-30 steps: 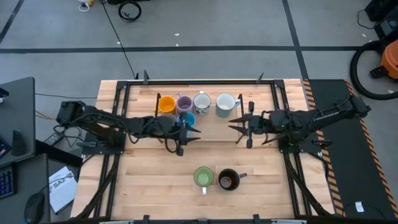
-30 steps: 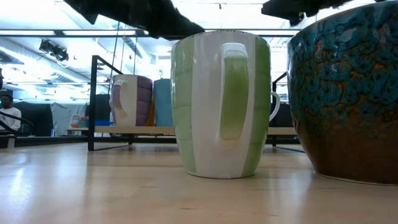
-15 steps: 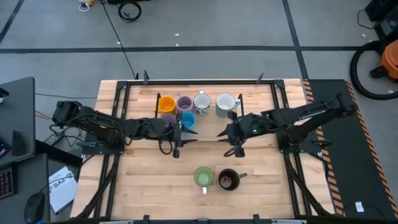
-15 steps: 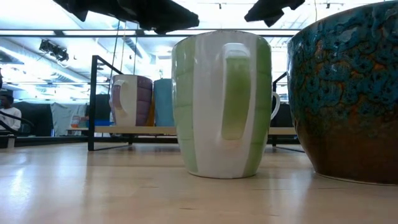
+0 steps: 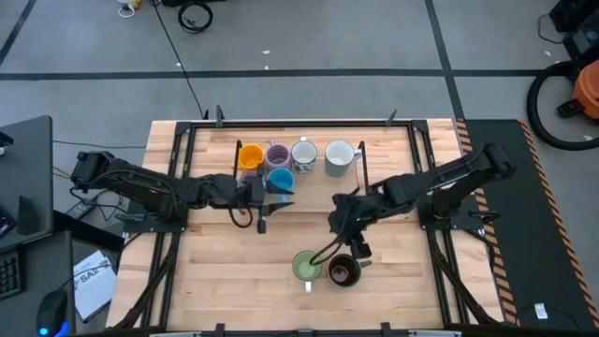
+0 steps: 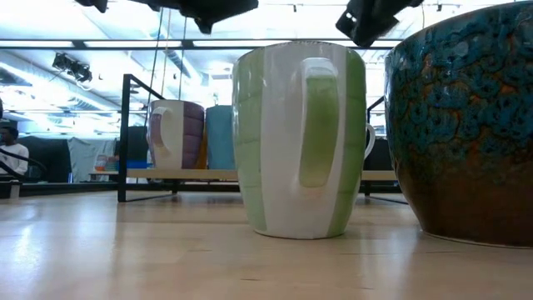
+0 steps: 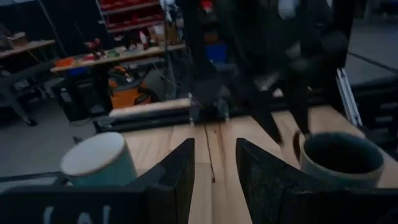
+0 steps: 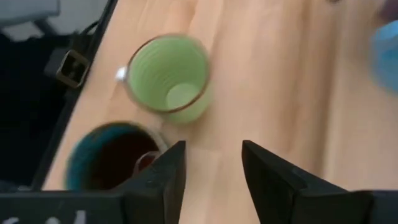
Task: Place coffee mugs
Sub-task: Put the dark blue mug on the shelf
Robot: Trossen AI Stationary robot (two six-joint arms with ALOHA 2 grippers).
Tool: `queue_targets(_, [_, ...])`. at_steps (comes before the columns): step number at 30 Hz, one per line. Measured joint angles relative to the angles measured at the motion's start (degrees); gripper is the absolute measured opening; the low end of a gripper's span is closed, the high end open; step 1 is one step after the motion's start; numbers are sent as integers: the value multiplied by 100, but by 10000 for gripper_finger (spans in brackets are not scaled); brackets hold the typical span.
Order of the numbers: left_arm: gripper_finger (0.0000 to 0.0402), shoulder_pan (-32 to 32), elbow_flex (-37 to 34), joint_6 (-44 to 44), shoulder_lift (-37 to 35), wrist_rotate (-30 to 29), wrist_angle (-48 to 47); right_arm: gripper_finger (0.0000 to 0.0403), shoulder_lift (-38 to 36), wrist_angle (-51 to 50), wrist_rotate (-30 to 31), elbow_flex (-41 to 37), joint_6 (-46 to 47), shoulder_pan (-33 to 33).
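The green mug (image 5: 306, 267) and the dark brown-black mug (image 5: 343, 271) stand upright side by side near the table's near edge. They loom large in the low view as the green mug (image 6: 296, 142) and the dark mug (image 6: 462, 125). My right gripper (image 5: 342, 248) hangs open just above and behind them, tipped down; its wrist view shows the green mug (image 8: 168, 78) and the dark mug (image 8: 115, 155) beyond the right gripper (image 8: 211, 177). My left gripper (image 5: 265, 206) is open beside the bright blue mug (image 5: 280, 180).
Orange (image 5: 250, 156), purple (image 5: 277, 155), white patterned (image 5: 304, 153) and pale white-blue (image 5: 338, 155) mugs stand in a row near the far edge. A black frame rail (image 5: 299, 123) borders the table. Bare wood lies between the row and the two near mugs.
My right gripper has swung from the table's right middle toward the near edge and the left. It has come down and tipped over the green and dark mugs, staying open. My left gripper has drawn back a little toward the left edge. No mug has moved.
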Motion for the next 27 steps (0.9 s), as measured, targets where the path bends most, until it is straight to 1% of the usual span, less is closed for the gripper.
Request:
queue_targets(3, [123,1,3,-82,-137,-16,2,170,305,-338,-243,186,89,112])
queue_targets(8, [123,-1,1,-296,-221,-44,35,171,765,-836,-516,451,420,193])
queue_targets(18, [123,1,-1,-335,-322,-441,33,169,1452,-1781,-763,1039,844,225])
queue_targets(23, [123,1,1,-393,-517,-461,46,169,1742,-2000,-888,1219,862,257])
queue_targets(27, [123,-1,1,-395,-721,-461,-9,169,1745,-1957,-909,1235,867,251])
